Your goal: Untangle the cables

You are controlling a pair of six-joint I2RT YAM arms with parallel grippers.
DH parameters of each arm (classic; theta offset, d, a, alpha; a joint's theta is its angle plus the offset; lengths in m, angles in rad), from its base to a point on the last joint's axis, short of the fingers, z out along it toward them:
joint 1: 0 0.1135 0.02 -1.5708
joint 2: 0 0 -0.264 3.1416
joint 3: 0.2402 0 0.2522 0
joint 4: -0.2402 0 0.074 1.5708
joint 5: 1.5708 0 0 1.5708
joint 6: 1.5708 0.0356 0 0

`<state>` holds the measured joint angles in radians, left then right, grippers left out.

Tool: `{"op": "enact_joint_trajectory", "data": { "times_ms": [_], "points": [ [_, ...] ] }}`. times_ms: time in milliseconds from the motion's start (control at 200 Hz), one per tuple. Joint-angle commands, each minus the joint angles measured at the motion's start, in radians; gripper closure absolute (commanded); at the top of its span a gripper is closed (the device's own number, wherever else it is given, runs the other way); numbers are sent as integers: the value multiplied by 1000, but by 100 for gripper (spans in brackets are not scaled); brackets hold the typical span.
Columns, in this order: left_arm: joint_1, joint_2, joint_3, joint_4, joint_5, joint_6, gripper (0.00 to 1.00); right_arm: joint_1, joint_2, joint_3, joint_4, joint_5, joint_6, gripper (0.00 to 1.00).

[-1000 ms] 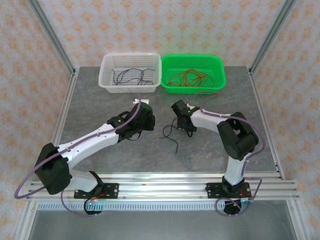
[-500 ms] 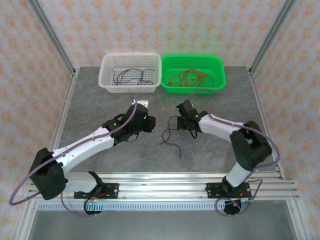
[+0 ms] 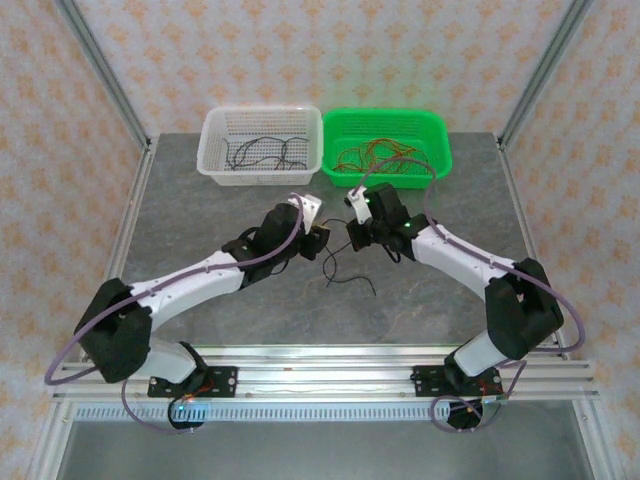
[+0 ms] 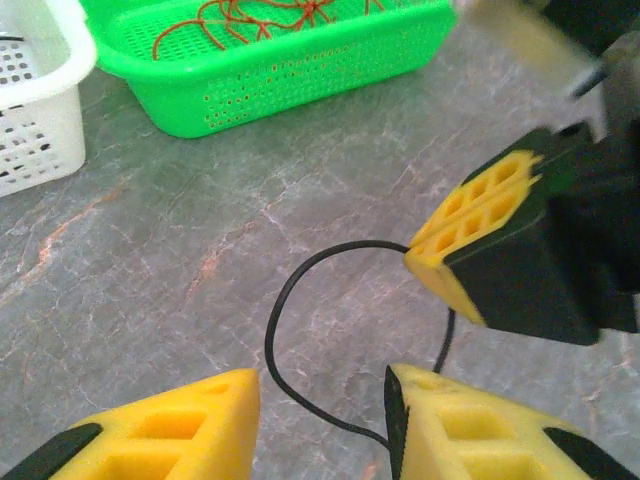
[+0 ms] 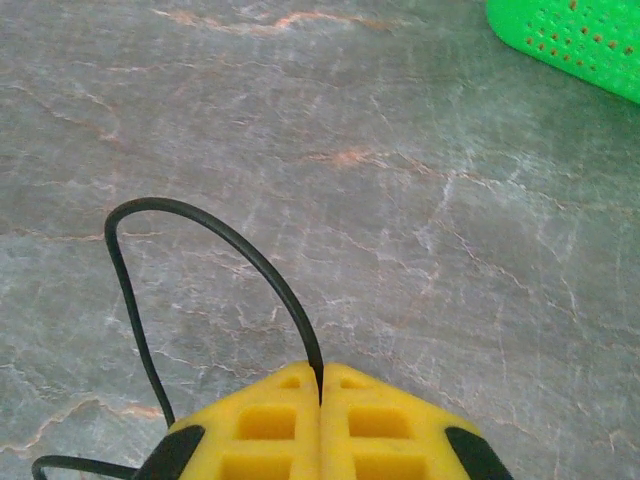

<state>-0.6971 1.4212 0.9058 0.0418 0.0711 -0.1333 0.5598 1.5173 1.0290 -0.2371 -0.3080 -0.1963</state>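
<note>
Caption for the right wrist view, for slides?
Right gripper shut on a black cable that loops left over the grey table, green basket corner beyond.

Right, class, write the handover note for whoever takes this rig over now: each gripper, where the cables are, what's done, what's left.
Right gripper: shut on a black cable trailing on the table.
Left gripper: open, well above the table near that cable, gripping nothing.
Done: black cables lie in the white basket, red cables in the green basket.
Left: probably drop this black cable into the white basket.
</note>
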Motion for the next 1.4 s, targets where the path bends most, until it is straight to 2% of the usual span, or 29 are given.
{"op": "enact_joint_trajectory", "data": {
  "times_ms": [0, 185, 265, 340, 460, 576, 746, 771, 801, 871, 996, 1161, 1396],
  "points": [
    [13, 52, -13, 89, -16, 79, 60, -6, -12, 40, -13, -54, -46, 100],
    [14, 133, -2, 141, -25, 101, 60, -8, -35, 32, -8, -75, -44, 100],
    [15, 164, 18, 151, -45, 104, 64, -8, -45, 29, -9, -79, -42, 100],
    [15, 190, 34, 162, -44, 104, 73, -8, -55, 23, -9, -80, -37, 100],
    [15, 219, 47, 180, -26, 104, 100, -8, -78, 10, 0, -76, -27, 100],
    [15, 209, 36, 204, -30, 89, 100, -7, -100, -9, 13, -63, 2, 100],
    [15, 107, 24, 193, -95, 46, 100, -8, -124, -69, 81, -15, 116, 100],
    [15, 90, 33, 174, -108, 38, 100, -7, -126, -78, 92, -11, 142, 95],
    [15, 70, 44, 148, -126, 28, 100, -8, -129, -90, 113, -7, 182, 83],
    [15, 25, 70, 86, -155, 0, 100, -7, -138, -119, 153, -15, 259, 63],
    [15, -51, 99, 4, -192, -59, 100, -1, -186, -198, 260, -75, 391, 40],
    [15, -112, 112, -47, -239, -96, 100, 14, -249, -281, 349, -78, 520, 38],
    [15, -50, 176, -209, -264, -173, 100, 72, -187, -177, 15, 95, 437, 39]
  ]
}}
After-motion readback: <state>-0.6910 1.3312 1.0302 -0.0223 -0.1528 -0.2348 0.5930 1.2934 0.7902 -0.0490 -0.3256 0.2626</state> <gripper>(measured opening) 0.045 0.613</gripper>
